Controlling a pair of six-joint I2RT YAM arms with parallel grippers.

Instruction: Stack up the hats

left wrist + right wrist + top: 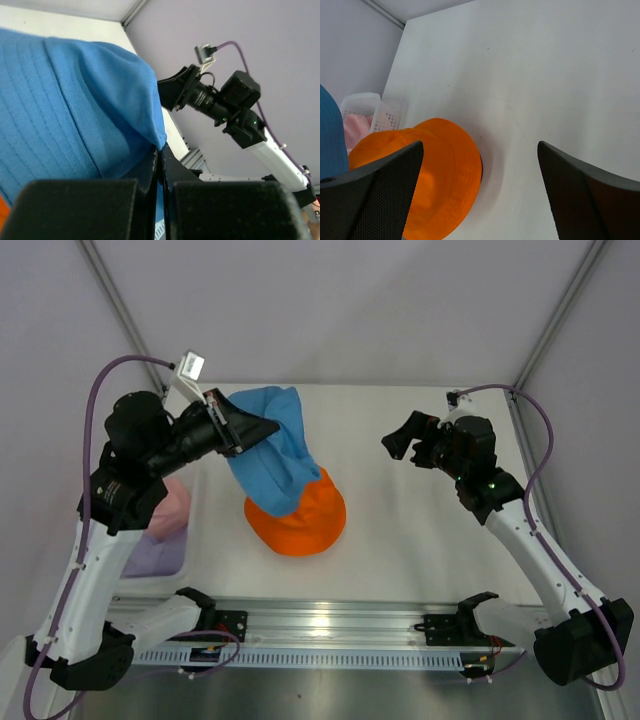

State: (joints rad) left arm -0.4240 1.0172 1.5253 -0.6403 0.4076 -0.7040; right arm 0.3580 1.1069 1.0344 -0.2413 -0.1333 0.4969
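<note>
The orange hat [305, 518] sits in the middle of the table; it also shows in the right wrist view [437, 175]. The blue hat [275, 455] hangs from my left gripper [255, 430], its lower part in the air above the orange hat. The left wrist view shows the jaws shut on the blue hat's [75, 110] brim. The pink hat [170, 508] and lavender hat [150, 555] lie in the white basket at the left. My right gripper [405, 445] is open and empty, held above the table right of the orange hat.
The white mesh basket [185, 562] stands at the table's left edge, also in the right wrist view [370, 107]. A metal rail [330, 625] runs along the near edge. Grey walls close in the back and sides.
</note>
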